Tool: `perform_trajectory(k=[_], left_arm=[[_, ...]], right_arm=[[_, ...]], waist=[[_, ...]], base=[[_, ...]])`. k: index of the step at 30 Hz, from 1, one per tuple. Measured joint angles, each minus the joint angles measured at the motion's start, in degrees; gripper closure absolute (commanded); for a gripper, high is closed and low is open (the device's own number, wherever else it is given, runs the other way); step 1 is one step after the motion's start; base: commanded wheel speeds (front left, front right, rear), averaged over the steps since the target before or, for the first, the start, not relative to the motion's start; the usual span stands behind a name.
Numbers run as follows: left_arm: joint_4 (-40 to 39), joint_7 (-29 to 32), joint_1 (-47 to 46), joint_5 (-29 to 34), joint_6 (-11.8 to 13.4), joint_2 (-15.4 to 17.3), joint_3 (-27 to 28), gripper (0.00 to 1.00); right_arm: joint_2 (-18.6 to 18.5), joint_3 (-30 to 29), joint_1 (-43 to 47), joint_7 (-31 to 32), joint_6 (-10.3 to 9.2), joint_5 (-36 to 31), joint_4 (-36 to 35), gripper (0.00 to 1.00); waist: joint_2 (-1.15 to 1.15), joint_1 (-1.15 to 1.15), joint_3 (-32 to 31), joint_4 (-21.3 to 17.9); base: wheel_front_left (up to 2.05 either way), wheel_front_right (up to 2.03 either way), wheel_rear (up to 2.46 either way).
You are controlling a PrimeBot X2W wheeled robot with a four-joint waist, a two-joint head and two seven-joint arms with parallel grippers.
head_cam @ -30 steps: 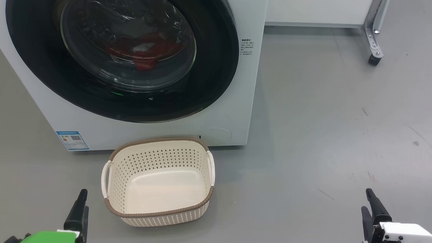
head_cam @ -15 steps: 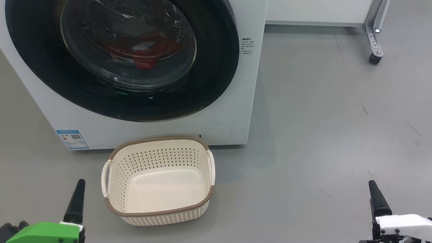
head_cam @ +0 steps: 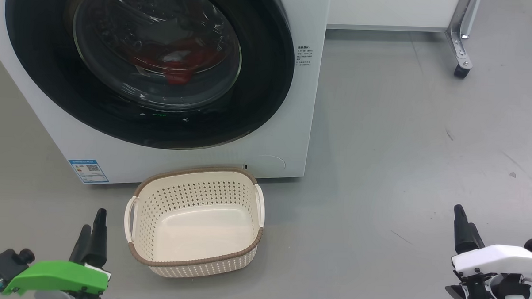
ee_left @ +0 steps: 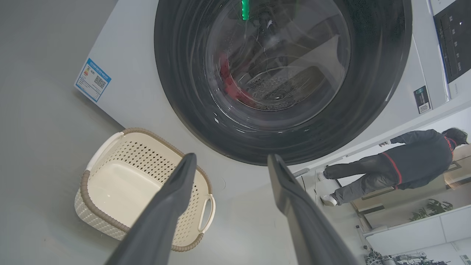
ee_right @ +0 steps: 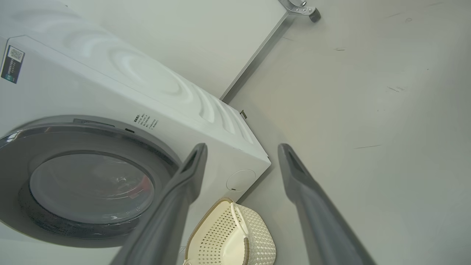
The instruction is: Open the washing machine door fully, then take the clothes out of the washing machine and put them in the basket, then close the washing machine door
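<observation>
Nearest the robot: left gripper (ee_left: 232, 157), green housing and long dark fingers, is seen low at the left of the head view, jaws spread, nothing held between them. Right gripper (ee_right: 243, 147), white housing, is seen low at the right, jaws likewise spread and empty. Both are held above the grey floor (head_cam: 402, 172), well apart from the machine. Next out: small cream perforated plastic basket (head_cam: 194, 171), brown woven-look rim and white side handles, is set on the floor just in front of the machine, with nothing in it. Behind it: large white front-loading washing machine (head_cam: 293, 137). Its big round door (head_cam: 263, 87), glossy black rim around a bulging clear glass bowl, is judged slightly ajar, a little off the front panel. Bright red clothes (head_cam: 180, 64) are seen through the glass, lying inside the drum. Progress is judged at zero of three steps. Door to be opened fully, clothes to be pulled out and put in the basket, door to be closed. No contact is made with the door as yet; an approach to its rim is judged to be the step in hand.
</observation>
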Motion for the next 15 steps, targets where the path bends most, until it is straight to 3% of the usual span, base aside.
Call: perform_trajectory(k=[15], left_arm=[[-2.0, -3.0, -1.7, 15.8, 1.7, 0.7, -3.2, 0.00]], right_arm=[[-0.9, 5.7, -1.2, -3.0, -1.56, -15.5, -0.8, 0.00]], waist=[[0.00, 0.00, 0.0, 0.0]], base=[[0.00, 0.00, 0.00]])
